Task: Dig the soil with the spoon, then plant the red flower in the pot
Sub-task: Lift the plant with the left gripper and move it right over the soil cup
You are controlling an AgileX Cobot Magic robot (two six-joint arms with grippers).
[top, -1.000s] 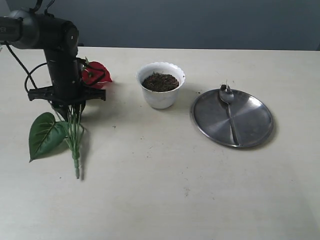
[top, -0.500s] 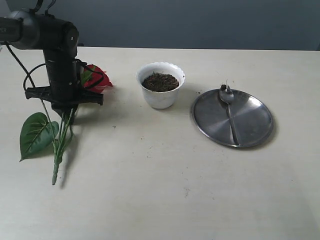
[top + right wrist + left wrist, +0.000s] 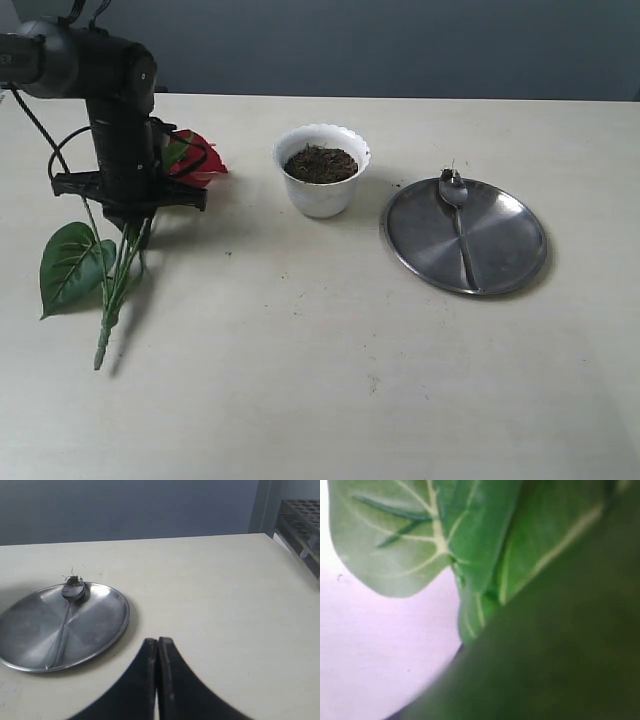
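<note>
- Red flower (image 3: 196,160) left side of frame, stems (image 3: 118,280) hanging down, clamped by left gripper (image 3: 128,208)
- pot (image 3: 321,170) with soil (image 3: 320,163) centre
- spoon (image 3: 458,220) on steel plate (image 3: 500,262), right
- right gripper (image 3: 158,652) fingers pressed together, empty

Was a pale cream table (image 3: 330,380), faintly speckled with dark crumbs. Carried the white pot (image 3: 321,185) of soil (image 3: 320,164) near the middle, a round steel plate (image 3: 510,240) just right of it with the spoon (image 3: 458,220) lying across it. Bore the red flower (image 3: 195,160) at the left, stems and leaf close above or brushing the surface; contact unclear.
</note>
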